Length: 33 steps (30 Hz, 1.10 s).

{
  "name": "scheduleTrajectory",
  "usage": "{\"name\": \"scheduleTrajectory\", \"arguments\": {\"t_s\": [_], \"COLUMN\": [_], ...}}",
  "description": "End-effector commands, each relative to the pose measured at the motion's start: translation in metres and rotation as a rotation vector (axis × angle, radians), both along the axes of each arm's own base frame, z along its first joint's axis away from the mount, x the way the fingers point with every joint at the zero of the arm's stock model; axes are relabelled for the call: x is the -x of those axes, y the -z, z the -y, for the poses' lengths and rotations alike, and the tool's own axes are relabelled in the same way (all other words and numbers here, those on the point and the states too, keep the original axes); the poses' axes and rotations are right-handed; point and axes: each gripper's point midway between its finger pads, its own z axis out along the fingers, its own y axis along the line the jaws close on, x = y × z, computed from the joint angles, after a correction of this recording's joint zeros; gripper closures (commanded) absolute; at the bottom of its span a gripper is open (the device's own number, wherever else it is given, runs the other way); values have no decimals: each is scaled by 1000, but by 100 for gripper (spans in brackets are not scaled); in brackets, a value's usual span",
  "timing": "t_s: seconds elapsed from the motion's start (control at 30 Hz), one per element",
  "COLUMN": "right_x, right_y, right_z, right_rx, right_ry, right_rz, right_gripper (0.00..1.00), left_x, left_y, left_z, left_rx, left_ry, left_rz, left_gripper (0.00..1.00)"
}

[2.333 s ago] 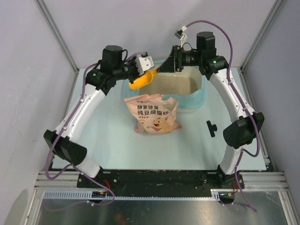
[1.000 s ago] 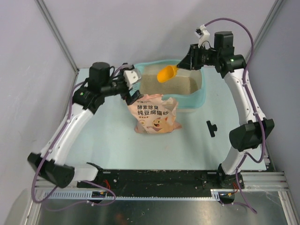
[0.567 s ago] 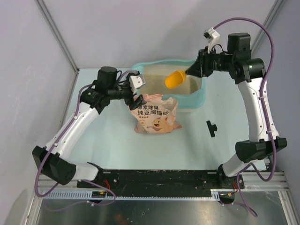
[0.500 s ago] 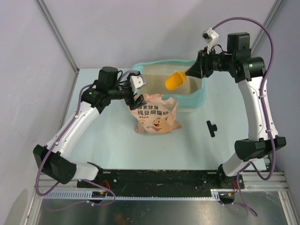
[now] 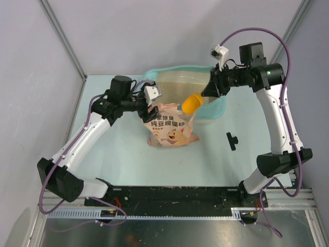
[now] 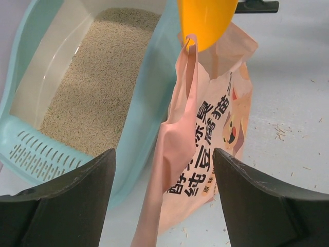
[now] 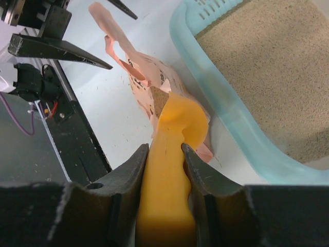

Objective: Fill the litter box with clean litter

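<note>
Gripping the handle of the orange scoop [image 7: 172, 154] from both sides, the right fingers [image 7: 123, 180] are holding it with its bowl hanging just over the open mouth of the pink bag [image 5: 169, 128], where a patch of beige granules is showing; the left fingers [image 6: 67, 206] are standing wide apart, with the bag's raised top edge and its loop handle lying between them and touching neither pad; the bag is standing upright on the desk [image 5: 118, 154], just in front of the near long wall of the litter box [image 5: 216, 110], with a narrow strip of desk showing between the two; the litter box is sitting at the far middle of the desk, its slotted grid [image 6: 36, 154] at the left end, and the clean litter [image 5: 180, 85] is covering its floor in a flat layer well below the rim; the scoop is hanging over the bag's right top corner, just beside the near rim of the box; the desk in front of the bag is lying open towards the arm bases; a small black piece [image 5: 232, 140] is lying to the right, well apart from the bag.
</note>
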Motion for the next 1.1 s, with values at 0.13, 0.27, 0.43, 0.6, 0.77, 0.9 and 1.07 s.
{"name": "scheduleTrajectory", "arguments": {"t_s": [0.13,0.27,0.43,0.6,0.77,0.9,1.07], "right_x": [7,4,4,-1,-16,-11,-4], "right_y": [16,26,39,50,60,61,62], "right_z": [-7,-13,-25,-44,-38,-36,-47], "right_rx": [88,133,187,203,189,202,169], "right_ry": [-71,-73,-76,22,234,297,274], "right_rz": [24,6,-12,-71,-165,-161,-195], "right_gripper": [100,100,100,100,100,100,100], "left_x": [-3,-2,1,16,27,36,42], "left_y": [9,18,24,26,16,0,-23], "left_z": [8,11,16,22,27,33,37], "left_rx": [-11,-13,-14,-15,37,93,147], "left_ry": [5,19,52,121,145,168,170], "left_rz": [-17,-55,-86,-93,-132,-165,-180], "left_gripper": [26,34,63,100,100,100,100]}}
